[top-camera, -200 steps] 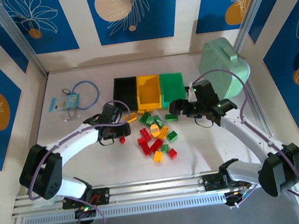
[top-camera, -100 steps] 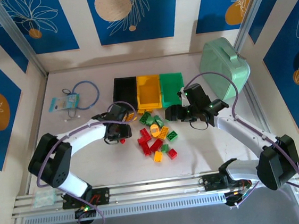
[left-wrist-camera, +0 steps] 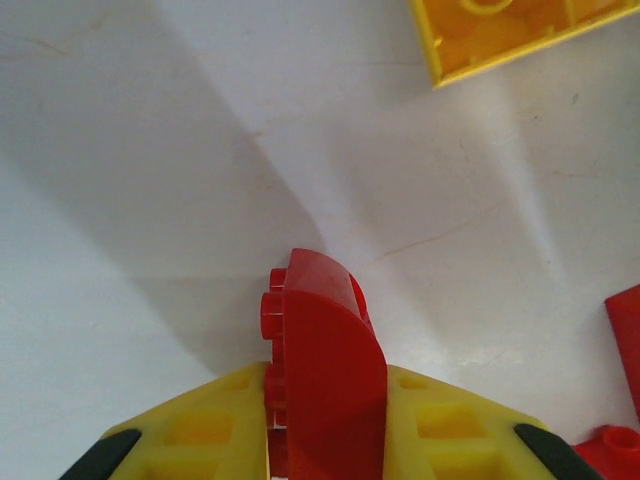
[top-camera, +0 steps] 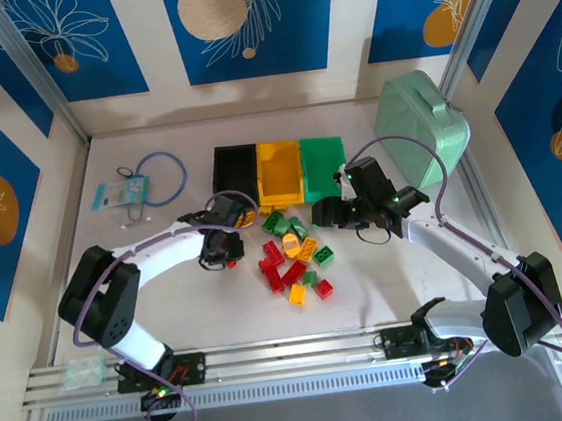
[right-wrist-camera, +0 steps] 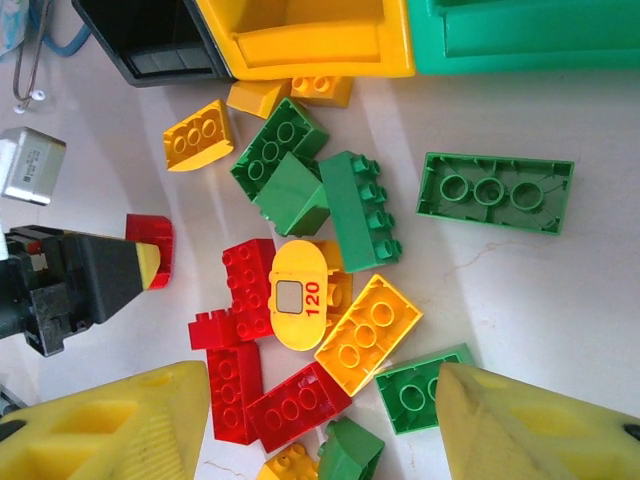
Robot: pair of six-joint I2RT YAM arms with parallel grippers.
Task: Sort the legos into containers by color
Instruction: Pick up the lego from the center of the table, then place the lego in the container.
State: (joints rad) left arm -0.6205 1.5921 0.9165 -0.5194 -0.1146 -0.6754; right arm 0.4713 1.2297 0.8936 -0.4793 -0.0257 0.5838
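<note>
Gripping a red curved brick (left-wrist-camera: 325, 370), the left tool (top-camera: 227, 252) is closed on it, with the yellow pads (left-wrist-camera: 215, 428) pressed to both sides. The brick sits low over the white desk (top-camera: 168, 283), left of the main pile; contact with the surface cannot be told. In the right wrist view the same brick (right-wrist-camera: 152, 248) shows at the tip of the left tool, well apart from the other pieces.

The right tool (right-wrist-camera: 320, 430) stands open above the pile, its fingers (right-wrist-camera: 120, 425) spread wide with nothing between them.

The legos (top-camera: 294, 254) lie loose on the desk in a mixed heap of red, yellow and green, just in front of the bins. One green plate (right-wrist-camera: 495, 192) lies studs-down, apart from the heap and near the green bin (top-camera: 322, 156).

The black bin (top-camera: 233, 165), yellow bin (top-camera: 279, 170) and green bin stand joined in a row, left to right. A mint-green case (top-camera: 421, 130) rests at the far right of the desk.
</note>
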